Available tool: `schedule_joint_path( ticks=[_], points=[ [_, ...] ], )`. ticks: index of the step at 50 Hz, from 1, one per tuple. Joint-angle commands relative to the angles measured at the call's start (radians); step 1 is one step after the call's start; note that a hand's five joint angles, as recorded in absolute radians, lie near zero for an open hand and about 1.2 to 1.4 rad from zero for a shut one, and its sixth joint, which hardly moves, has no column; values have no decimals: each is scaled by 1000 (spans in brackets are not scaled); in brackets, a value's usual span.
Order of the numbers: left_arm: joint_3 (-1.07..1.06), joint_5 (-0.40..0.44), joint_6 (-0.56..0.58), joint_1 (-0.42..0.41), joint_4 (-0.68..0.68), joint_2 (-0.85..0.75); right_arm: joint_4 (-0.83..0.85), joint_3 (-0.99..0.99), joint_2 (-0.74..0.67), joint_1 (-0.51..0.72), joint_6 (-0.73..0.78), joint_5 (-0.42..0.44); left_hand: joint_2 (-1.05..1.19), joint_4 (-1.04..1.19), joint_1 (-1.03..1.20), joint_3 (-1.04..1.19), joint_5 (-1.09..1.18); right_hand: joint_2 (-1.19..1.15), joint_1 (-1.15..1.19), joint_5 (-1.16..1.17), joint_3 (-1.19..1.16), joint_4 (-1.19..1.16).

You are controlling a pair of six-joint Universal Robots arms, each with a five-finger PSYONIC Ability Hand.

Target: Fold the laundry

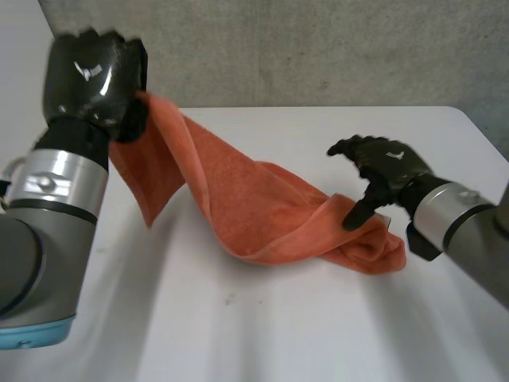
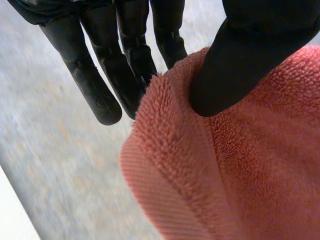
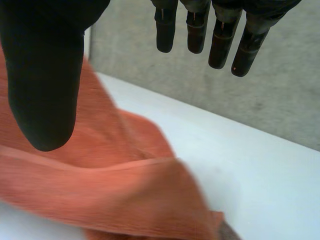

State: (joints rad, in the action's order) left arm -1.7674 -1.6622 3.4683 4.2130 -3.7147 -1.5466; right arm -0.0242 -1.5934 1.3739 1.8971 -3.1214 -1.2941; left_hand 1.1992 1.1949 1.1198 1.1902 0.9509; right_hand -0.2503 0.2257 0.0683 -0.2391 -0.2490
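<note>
An orange towel [image 1: 238, 199] stretches from my raised left hand [image 1: 91, 76] down to a bunched heap on the white table [image 1: 238, 334]. In the left wrist view the thumb [image 2: 235, 70] pinches a corner of the towel [image 2: 240, 165] against the fingers [image 2: 100, 95], so this hand is shut on it. My right hand [image 1: 382, 163] hovers over the heap's right end, open, with its thumb pointing down at the cloth. Seen from the right wrist, the thumb [image 3: 45, 75] and the spread fingers [image 3: 220, 45] stand apart above the towel [image 3: 100, 185], holding nothing.
A grey wall [image 1: 318, 48] runs behind the table's far edge. Bare white tabletop lies in front of the towel and to its right [image 3: 260, 175].
</note>
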Motion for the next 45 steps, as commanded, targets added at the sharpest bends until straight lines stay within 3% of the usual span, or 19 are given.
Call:
schedule_joint_path(
  ticks=[1, 6, 15, 21, 28, 36, 39, 40, 43, 45],
  points=[
    [48, 78, 2, -11, 1, 108, -26, 59, -2, -119, 29, 104, 197, 201, 277, 206, 271, 24, 0, -17, 13, 23],
    [74, 79, 2, -11, 19, 129, -101, 145, -97, -162, 131, 188, 197, 201, 277, 206, 271, 10, 15, -2, -1, 9],
    [69, 81, 0, -11, 56, 138, -206, 294, -242, -151, 358, 240, 197, 201, 277, 206, 271, -99, 123, 106, -110, -100],
    [52, 79, 0, -11, 59, 140, -368, 436, -409, -83, 420, 323, 197, 201, 277, 206, 271, -254, 279, 262, -265, -256],
    [49, 81, 0, -7, 61, 142, -464, 509, -513, -23, 463, 329, 197, 201, 277, 206, 271, -301, 326, 309, -312, -302],
    [52, 82, 2, -4, 61, 143, -462, 529, -556, 17, 463, 313, 197, 201, 277, 206, 271, -369, 393, 376, -380, -370],
    [54, 82, 2, 1, 61, 142, -462, 532, -558, 16, 461, 300, 197, 201, 277, 206, 271, -507, 532, 514, -518, -508],
    [55, 82, 2, 2, 61, 140, -462, 541, -556, 16, 461, 274, 197, 201, 277, 206, 271, -812, 837, 820, -823, -813],
    [58, 82, 2, 7, 61, 137, -451, 555, -552, 16, 454, 239, 197, 201, 277, 206, 271, -1145, 1170, 1152, -1156, -1146],
    [58, 82, 3, 22, 64, 134, -433, 563, -533, 10, 445, 202, 197, 201, 277, 206, 271, -1146, 1171, 1153, -1157, -1147]
  ],
)
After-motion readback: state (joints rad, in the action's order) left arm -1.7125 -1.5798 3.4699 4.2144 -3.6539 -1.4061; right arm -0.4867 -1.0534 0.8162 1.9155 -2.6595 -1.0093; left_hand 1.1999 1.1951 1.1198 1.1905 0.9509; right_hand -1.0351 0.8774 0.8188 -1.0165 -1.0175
